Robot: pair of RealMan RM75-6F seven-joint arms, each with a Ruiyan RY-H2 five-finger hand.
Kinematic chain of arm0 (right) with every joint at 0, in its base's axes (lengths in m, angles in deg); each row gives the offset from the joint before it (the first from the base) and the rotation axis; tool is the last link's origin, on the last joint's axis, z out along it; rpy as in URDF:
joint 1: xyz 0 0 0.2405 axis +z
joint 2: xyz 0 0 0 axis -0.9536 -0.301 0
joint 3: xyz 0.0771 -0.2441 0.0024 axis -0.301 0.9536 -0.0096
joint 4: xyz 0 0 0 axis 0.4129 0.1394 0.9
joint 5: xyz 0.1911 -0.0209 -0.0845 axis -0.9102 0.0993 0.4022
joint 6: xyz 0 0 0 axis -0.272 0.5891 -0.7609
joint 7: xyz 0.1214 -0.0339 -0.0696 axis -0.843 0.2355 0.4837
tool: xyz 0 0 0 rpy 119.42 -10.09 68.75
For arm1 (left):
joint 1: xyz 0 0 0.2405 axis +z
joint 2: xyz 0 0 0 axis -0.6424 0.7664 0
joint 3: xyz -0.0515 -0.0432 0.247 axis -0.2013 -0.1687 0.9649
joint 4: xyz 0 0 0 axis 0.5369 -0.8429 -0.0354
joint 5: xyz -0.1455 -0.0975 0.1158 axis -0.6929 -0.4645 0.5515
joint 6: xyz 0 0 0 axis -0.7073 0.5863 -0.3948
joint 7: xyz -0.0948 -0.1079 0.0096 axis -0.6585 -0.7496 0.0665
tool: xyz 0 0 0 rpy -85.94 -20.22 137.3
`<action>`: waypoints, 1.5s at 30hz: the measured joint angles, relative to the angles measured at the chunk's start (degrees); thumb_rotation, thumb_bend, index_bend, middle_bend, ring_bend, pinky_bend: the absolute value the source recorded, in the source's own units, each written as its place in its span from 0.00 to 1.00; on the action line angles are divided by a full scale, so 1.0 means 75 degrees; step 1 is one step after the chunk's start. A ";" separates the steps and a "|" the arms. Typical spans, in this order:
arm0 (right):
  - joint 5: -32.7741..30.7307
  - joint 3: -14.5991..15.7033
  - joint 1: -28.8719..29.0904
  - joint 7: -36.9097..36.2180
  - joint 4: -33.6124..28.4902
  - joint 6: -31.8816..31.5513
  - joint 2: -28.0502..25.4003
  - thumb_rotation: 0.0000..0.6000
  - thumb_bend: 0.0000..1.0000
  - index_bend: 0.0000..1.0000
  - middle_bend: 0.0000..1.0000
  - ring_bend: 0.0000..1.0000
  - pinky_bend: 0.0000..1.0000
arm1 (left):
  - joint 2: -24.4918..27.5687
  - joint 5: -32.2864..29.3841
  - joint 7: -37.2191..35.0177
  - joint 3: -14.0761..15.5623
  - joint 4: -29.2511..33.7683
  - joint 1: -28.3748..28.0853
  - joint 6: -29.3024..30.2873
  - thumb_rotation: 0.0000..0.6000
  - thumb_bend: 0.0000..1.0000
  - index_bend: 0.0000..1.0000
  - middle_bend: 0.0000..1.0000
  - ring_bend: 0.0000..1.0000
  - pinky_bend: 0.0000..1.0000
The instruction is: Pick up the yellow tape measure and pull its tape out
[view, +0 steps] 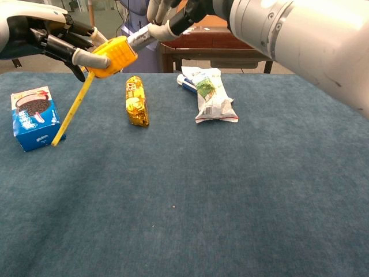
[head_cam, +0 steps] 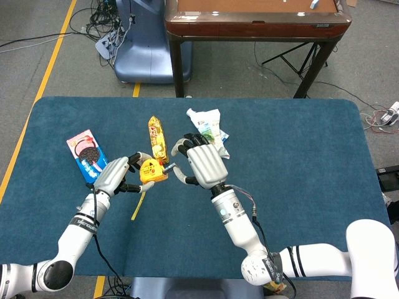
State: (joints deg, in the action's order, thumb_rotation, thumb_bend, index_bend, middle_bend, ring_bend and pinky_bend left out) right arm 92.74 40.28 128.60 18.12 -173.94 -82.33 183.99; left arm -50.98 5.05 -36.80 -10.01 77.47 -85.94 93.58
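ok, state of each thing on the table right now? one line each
yellow tape measure: lifted off the table, held by the left hand, tape partly out
tape: stretched from the case to the right hand
right hand: fingertips at the tape's end
blue cookie box: lying flat, closed
gold snack pack: lying flat, sealed
white-green pouch: lying flat, crumpled

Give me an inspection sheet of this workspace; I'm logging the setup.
Surface: blue table.
Job's things: yellow tape measure held above the table, tape pulled out toward the right hand.
Clutter: blue cookie box, gold snack bar, white pouch.
Hands: left hand holds the tape measure; right hand beside it, grip unclear.
Cables: tangle on the floor.
Surroundings: brown table, blue base, yellow floor line.
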 measured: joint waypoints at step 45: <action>0.0928 0.0059 -0.2245 -0.2762 -0.1817 -0.0026 -0.3890 1.00 0.67 0.59 0.46 0.25 0.16 | 0.0569 0.2456 -0.2355 0.0956 -0.1488 0.1256 -0.1830 1.00 0.24 0.45 0.47 0.34 0.36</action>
State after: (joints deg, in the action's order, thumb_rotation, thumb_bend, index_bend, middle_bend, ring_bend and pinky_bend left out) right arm 99.70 40.73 111.76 -2.60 -187.57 -82.52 154.82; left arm -46.71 23.47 -54.46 -2.84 66.31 -76.52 79.86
